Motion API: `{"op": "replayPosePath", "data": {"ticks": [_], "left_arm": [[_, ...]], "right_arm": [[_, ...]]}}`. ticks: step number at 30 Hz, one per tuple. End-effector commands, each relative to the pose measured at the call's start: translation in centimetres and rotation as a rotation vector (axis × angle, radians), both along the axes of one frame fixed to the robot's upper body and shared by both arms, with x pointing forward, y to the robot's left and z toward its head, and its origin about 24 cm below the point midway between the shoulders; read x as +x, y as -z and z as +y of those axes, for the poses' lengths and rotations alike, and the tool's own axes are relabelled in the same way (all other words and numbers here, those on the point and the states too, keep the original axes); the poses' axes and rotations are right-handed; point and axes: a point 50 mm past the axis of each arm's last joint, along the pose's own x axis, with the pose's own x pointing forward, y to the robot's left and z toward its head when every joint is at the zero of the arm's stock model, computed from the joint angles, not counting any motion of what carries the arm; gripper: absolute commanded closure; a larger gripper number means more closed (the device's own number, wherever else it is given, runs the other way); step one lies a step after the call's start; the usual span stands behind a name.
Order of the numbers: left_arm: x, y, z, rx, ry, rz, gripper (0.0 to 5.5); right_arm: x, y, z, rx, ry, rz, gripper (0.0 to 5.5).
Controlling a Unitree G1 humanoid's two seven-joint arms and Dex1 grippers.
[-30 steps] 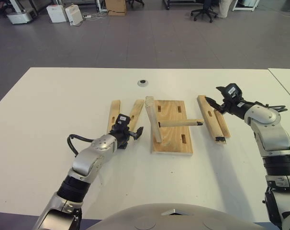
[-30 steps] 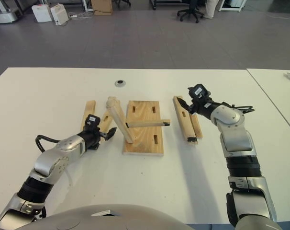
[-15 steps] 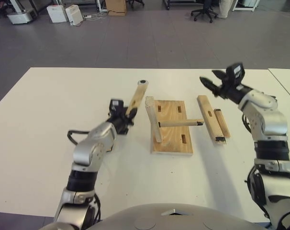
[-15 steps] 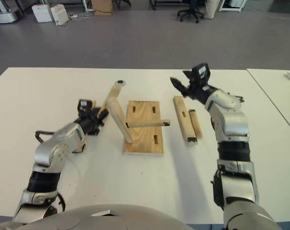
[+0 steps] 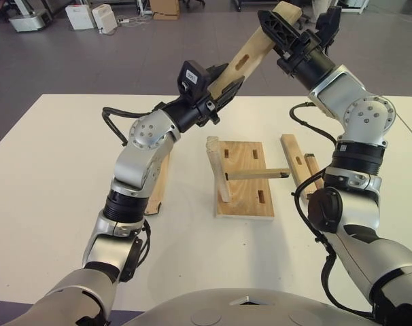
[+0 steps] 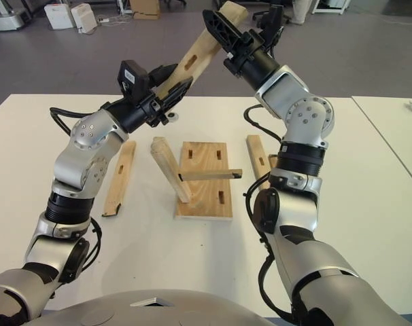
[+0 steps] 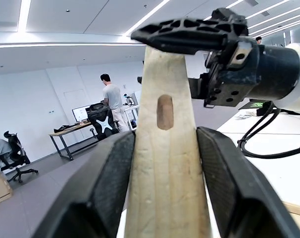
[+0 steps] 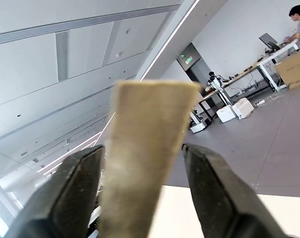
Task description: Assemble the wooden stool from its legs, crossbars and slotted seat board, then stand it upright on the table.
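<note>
Broadly, the white worktop (image 5: 56,170) carries the slotted seat board (image 5: 250,198) lying flat near its middle. One standing leg (image 5: 217,170) is planted in it at a lean, and a crossbar (image 5: 257,174) juts from that leg across the board. A loose leg (image 6: 119,178) lies to the left, with a slotted leg (image 5: 292,166) and a shorter piece (image 5: 315,175) to the right. High over the far side, the raised leg (image 5: 245,60) hangs slanted between both arms. The left end effector (image 5: 224,87) pinches its lower stretch across the width, and the right end effector (image 5: 281,26) clamps its upper end. As I judge it, two grips on one rigid stick will fight if the arms twist or drift apart. A slip from that height could topple the standing leg and unseat the crossbar.
</note>
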Motion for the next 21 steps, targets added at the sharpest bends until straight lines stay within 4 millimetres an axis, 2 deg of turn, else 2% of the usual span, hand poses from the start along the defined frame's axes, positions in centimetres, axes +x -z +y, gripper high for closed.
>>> {"op": "replayPosePath", "data": {"ticks": [1,7,9,11,12,14,17,19,21], "left_arm": [[-0.1,0.2,-0.1,0.036,0.003,-0.037,3.45],[-0.4,0.2,-0.2,0.075,0.040,-0.070,3.45],[-0.5,0.5,-0.3,0.105,0.051,-0.070,3.45],[-0.4,0.8,0.1,0.104,0.028,-0.057,3.17],[-0.4,0.9,0.6,0.089,-0.002,-0.046,2.96],[-0.7,1.2,2.4,0.025,-0.081,-0.017,2.66],[-2.5,1.0,4.8,-0.138,-0.154,0.011,2.29],[-3.7,0.4,5.3,-0.210,-0.142,0.020,1.84],[-4.6,0.6,5.2,-0.236,-0.101,0.060,1.81]], "right_arm": [[-0.2,-1.1,0.1,0.012,-0.019,0.022,3.38],[-1.2,-0.4,-1.7,0.017,0.015,0.056,4.41],[-2.3,0.1,-3.8,0.013,0.081,0.016,4.49],[-3.8,1.1,-6.8,-0.009,0.210,-0.005,4.49],[-5.0,2.2,-8.3,-0.013,0.281,0.011,4.49],[-7.8,4.7,-10.0,-0.046,0.374,0.062,4.49],[-12.8,9.0,-9.7,-0.085,0.427,0.209,4.49],[-14.3,10.6,-9.0,-0.072,0.445,0.289,4.49],[-14.9,11.9,-8.9,-0.075,0.496,0.353,4.49]]}}
